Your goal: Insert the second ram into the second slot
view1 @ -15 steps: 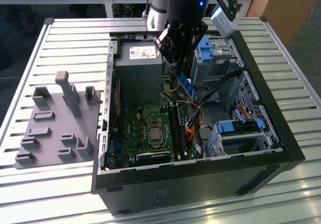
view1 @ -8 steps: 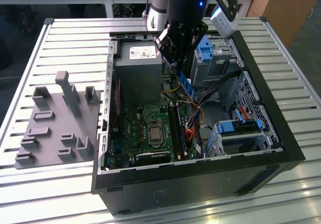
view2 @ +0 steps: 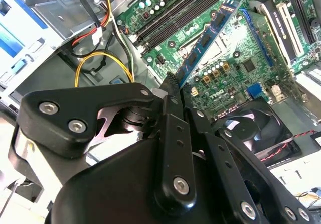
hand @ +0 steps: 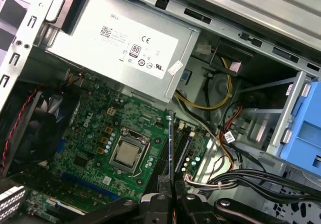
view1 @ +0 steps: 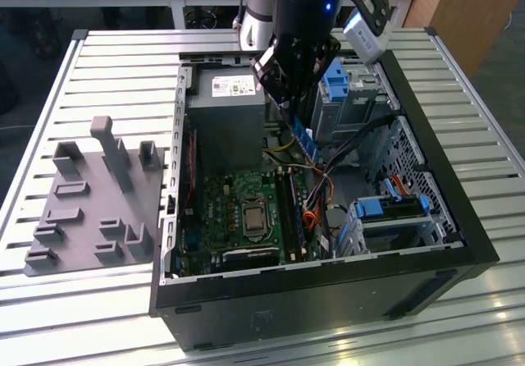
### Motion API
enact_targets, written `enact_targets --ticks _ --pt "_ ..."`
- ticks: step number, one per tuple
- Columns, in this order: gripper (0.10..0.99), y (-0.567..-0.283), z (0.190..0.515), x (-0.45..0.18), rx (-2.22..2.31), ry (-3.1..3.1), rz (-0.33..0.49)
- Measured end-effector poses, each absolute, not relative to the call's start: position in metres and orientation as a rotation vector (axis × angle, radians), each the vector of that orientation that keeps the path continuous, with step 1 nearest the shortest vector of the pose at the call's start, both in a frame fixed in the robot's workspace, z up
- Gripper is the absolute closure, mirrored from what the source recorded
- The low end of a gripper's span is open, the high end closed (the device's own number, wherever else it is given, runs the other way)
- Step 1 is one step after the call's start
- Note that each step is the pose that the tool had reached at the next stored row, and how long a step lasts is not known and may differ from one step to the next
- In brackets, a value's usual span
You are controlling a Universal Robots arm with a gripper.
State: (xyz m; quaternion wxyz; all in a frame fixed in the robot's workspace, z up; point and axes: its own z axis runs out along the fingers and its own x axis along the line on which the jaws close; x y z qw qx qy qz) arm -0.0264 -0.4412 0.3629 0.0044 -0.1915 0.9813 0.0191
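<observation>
My gripper (view1: 287,107) hangs inside the open computer case, shut on one end of the second ram (view1: 302,140), a thin blue stick. In the second wrist view the ram (view2: 208,38) juts out from between the black fingers (view2: 170,113) over the green motherboard. In the first wrist view the ram (hand: 171,143) shows edge-on above the gripper (hand: 172,191). The long black memory slots (view1: 289,210) (view2: 175,15) (hand: 179,151) lie below the stick, apart from it. I cannot tell which of them is the second slot.
The grey power supply (view1: 225,112) sits close to the gripper on the exterior view's left. Loose cables (view1: 328,169), blue drive bays (view1: 394,210), the processor socket (hand: 128,151) and a case fan (view2: 251,128) surround the slots. A grey fixture (view1: 90,202) lies outside the case.
</observation>
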Motion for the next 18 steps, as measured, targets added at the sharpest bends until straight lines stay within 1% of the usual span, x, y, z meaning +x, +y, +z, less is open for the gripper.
enact_targets --ticks 18 --pt "0.949 -0.4412 0.3622 -0.0264 -0.516 3.088 0.059"
